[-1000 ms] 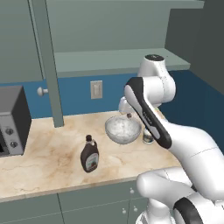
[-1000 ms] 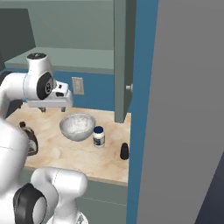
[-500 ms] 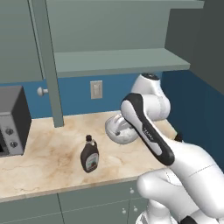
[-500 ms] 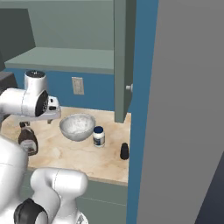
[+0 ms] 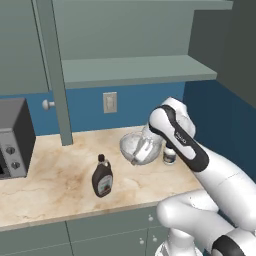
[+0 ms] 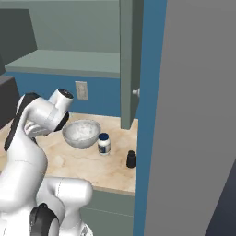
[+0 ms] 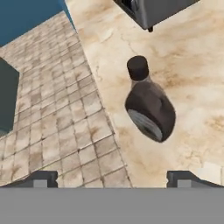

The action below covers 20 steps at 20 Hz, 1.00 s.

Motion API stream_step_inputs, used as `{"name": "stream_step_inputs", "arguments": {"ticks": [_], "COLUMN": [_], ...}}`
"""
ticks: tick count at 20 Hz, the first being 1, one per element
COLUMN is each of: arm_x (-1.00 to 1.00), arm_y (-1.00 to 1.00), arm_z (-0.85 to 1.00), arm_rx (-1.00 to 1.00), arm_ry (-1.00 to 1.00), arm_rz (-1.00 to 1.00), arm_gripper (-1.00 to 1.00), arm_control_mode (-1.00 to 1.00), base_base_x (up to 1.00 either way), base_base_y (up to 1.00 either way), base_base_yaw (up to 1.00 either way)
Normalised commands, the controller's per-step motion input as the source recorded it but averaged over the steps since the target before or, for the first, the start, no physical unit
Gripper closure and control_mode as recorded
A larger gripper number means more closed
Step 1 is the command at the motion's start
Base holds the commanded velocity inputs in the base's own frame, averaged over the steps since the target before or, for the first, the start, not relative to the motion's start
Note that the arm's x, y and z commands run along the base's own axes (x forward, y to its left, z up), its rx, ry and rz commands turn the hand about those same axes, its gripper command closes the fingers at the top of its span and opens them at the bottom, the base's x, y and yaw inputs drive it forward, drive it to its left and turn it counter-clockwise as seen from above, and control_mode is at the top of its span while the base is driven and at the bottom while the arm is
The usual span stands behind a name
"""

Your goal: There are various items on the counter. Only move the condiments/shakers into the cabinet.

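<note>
End effector point(image 7: 112, 177) wide open above upright syrup bottle point(image 7: 149, 105) on counter point(image 7: 192, 61).

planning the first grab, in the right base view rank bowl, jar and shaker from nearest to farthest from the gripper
1. bowl, right beside the gripper
2. jar, just past the bowl's right side
3. shaker, farthest right, near the counter's end

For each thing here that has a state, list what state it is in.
syrup bottle: upright on the counter, cap on, not held
white jar: upright, blue lid on
black shaker: upright on the counter
glass bowl: right way up
cabinet: door open, shelf bare
gripper: jaws open, holding nothing
</note>
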Motion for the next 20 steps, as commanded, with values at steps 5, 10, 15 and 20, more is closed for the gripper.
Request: {"name": "stream_step_inputs", "arguments": {"ticks": [5, 10, 15, 20], "arm_x": [0.11, 0.01, 0.01, 0.02], "arm_y": [0.17, 0.05, 0.16, 0.13], "arm_z": [-0.33, -0.08, -0.13, -0.09], "arm_rx": [0.28, 0.22, 0.07, 0.0], "arm_ry": [-0.1, -0.04, -0.03, -0.05], "arm_rz": [0.41, 0.19, 0.12, 0.09], "arm_gripper": [-1.0, -1.0, -1.0, -1.0], "arm_control_mode": [-1.0, -1.0, -1.0, -1.0], "base_base_x": [0.0, 0.0, 0.0, 0.0], "base_base_y": [0.0, 0.0, 0.0, 0.0], "base_base_yaw": [0.0, 0.0, 0.0, 0.0]}}
